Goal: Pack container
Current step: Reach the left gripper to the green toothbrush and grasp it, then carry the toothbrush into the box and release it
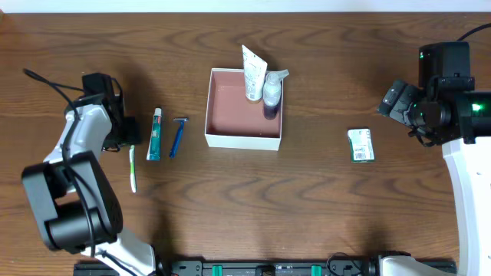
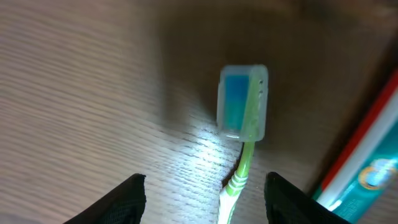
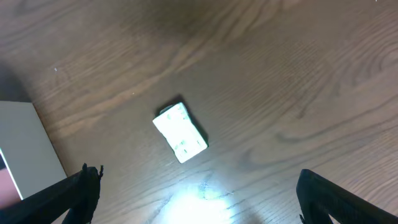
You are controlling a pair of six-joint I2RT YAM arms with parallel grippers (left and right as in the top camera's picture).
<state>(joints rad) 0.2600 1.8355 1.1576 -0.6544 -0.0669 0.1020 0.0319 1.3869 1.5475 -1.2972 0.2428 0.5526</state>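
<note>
Falls bright and even from above in the overhead view; reads sharp edge to edge, with faint soft shadows just beside the container and a darker smudge of shade well to its left. Looks dimmer in the right wrist view: white glare on the tabletop right of the container's wall, shade beyond it, slight softness overall. Blurs heavily in the left wrist view, with a small hot glare on the wood grain and deep shade over part of it.

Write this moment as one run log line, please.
left gripper: open, above toothbrush | right gripper: open, empty | container: holds tube, bottle
</note>
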